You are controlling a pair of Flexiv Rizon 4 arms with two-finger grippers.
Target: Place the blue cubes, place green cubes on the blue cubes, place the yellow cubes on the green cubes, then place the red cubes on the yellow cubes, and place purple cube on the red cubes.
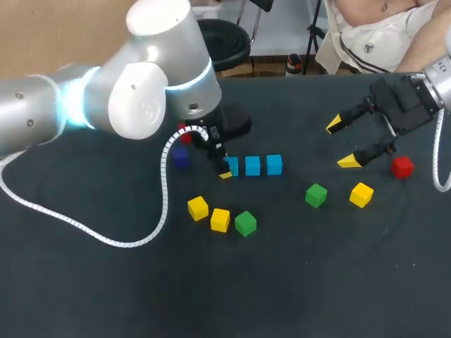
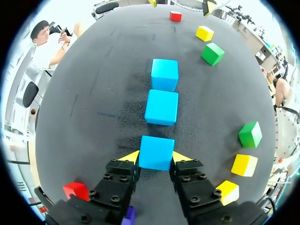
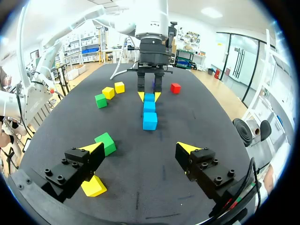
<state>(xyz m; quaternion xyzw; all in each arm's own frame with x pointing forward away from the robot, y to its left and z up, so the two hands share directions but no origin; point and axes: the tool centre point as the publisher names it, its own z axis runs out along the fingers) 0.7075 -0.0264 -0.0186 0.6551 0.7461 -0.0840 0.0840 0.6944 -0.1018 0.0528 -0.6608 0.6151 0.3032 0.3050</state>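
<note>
The left arm (image 1: 141,91) comes in over the dark table (image 1: 84,296). Just beside its wrist lie the purple cube (image 1: 181,159) and, mostly hidden in the head view, what seems to be a red cube (image 2: 76,190). The left gripper (image 2: 156,158) is down at the table, its yellow tips pressed against two opposite sides of the left blue cube (image 2: 156,151), clamped on it, with the cube apparently resting on the table.

That cube starts a straight row. The middle blue cube (image 1: 252,165) and the right blue cube (image 1: 274,164) follow, each a small gap from the last. Nearer the front edge runs a loose line of three: the first yellow cube (image 1: 198,208), the second yellow cube (image 1: 220,220) touching or nearly touching it, and the left green cube (image 1: 245,223) just beside that.

Further right, the right green cube (image 1: 316,195) and the third yellow cube (image 1: 361,194) sit apart from each other. The right gripper (image 1: 342,143) hangs behind them with its fingers spread wide, nothing between them. In its wrist view the right green cube shows just beside one finger and the third yellow cube partly under it. The right red cube (image 1: 402,167) lies near the right gripper's front tip.
</note>
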